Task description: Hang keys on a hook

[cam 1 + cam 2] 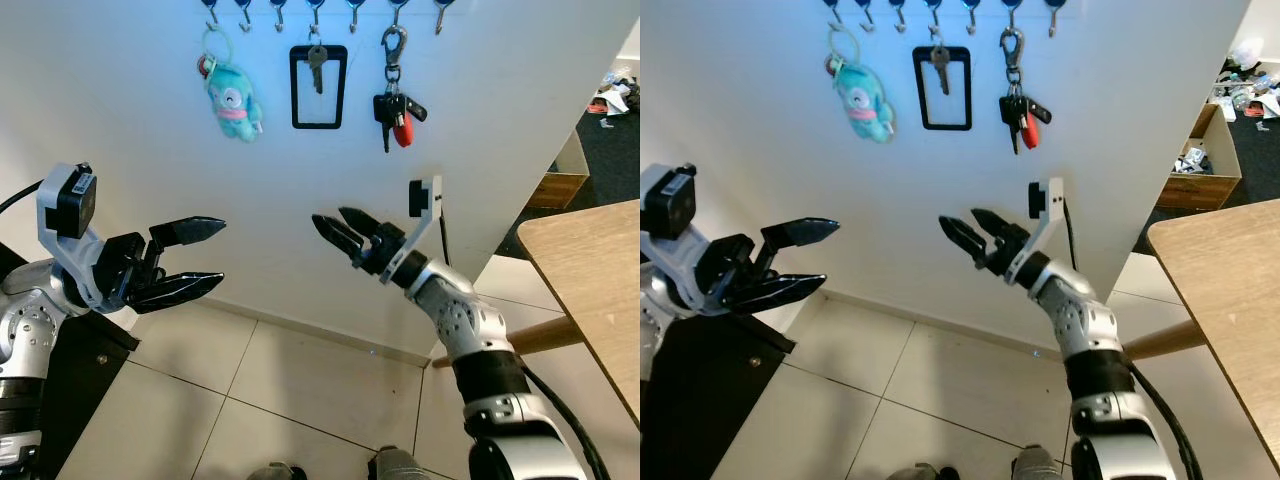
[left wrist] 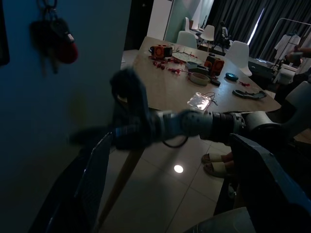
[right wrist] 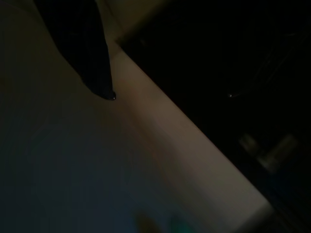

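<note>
A row of hooks (image 1: 315, 12) runs along the top of the white wall. From them hang a teal plush keychain (image 1: 233, 97), a single key inside a black rectangular loop (image 1: 318, 87), and a bunch of keys with a red fob (image 1: 397, 107) on a metal clasp. My left gripper (image 1: 221, 252) is open at the lower left, well below the plush toy, and holds nothing. Below the bunch of keys and a little to its left, my right gripper (image 1: 332, 219) points at the wall. It is open, its fingers slightly apart around nothing. The left wrist view shows the key bunch (image 2: 53, 42) and my right arm (image 2: 194, 124).
A wooden table (image 1: 592, 270) juts in from the right. A dark cabinet (image 1: 72, 392) stands at the lower left beside my left arm. Pale tiled floor (image 1: 300, 390) lies below the wall. A cardboard box (image 1: 560, 186) sits past the wall's right edge.
</note>
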Motion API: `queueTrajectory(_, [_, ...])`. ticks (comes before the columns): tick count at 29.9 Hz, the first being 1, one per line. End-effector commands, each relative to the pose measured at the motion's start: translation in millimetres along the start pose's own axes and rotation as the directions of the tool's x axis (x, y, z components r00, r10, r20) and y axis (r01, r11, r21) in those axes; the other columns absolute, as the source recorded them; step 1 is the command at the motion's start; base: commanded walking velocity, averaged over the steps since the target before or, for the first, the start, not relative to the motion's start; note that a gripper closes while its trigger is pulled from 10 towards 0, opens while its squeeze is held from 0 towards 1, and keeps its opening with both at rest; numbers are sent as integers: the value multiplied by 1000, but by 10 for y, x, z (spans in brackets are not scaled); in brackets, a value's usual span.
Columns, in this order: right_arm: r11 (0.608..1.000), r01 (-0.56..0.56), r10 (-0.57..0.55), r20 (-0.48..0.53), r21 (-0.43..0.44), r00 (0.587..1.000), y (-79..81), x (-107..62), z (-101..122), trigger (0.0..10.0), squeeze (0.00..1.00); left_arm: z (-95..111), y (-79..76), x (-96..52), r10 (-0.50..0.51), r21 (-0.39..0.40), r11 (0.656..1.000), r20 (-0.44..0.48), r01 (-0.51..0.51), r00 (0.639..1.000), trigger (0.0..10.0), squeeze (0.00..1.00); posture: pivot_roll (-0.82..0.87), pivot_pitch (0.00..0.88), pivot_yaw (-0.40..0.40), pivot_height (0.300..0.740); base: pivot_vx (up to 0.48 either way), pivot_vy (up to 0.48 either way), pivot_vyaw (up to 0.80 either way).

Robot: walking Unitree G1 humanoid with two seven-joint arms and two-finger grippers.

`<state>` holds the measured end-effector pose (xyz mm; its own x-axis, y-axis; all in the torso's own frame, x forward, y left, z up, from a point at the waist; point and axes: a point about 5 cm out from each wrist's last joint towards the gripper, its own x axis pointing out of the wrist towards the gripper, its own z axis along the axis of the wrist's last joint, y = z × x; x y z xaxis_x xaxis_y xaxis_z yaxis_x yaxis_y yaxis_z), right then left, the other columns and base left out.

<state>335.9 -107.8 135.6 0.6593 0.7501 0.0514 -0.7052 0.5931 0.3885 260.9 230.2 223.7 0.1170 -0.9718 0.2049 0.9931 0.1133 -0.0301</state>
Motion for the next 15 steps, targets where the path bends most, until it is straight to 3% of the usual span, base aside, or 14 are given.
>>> queueTrajectory(1, [999,47,-47,-104,-6,993,-46,-45,-251,10000,0,0,-20,-6,-11,2,1000,-4,11,1000,10000,0,-79,164,104,740,0,0,0])
queueTrajectory(3, [992,104,-116,-223,-64,968,-135,-145,-479,10000,0,-5,-22,-6,-12,0,1000,-5,12,1000,10000,0,-77,162,105,740,0,0,0])
queueTrajectory(4, [992,104,-116,-223,-64,968,-135,-145,-479,10000,0,-5,-22,-6,-12,0,1000,-5,12,1000,10000,0,-77,162,105,740,0,0,0])
queueTrajectory(5, [981,161,-185,-293,-104,938,-217,-234,-634,10000,0,-35,-20,-20,0,-7,1000,-17,0,1000,10000,0,-76,159,106,740,0,0,0])
queueTrajectory(8, [966,222,-255,-348,-133,902,-297,-337,-771,10000,0,-72,-20,-40,13,-17,1000,-28,-13,1000,10000,0,-76,159,106,740,0,0,0])
queueTrajectory(10, [911,373,-412,-417,-176,810,-460,-602,-1017,10000,0,-217,-4,-112,77,-42,996,-64,-80,995,10000,0,-72,156,105,740,0,0,0])
queueTrajectory(12, [911,373,-412,-417,-176,810,-460,-602,-1017,10000,0,-217,-4,-112,77,-42,996,-64,-80,995,10000,0,-72,156,105,740,0,0,0])
queueTrajectory(15, [825,502,-559,-506,-260,657,-561,-1008,-1353,10000,0,-435,13,-202,167,-79,981,-95,-175,981,10000,0,-69,145,99,740,0,0,0])
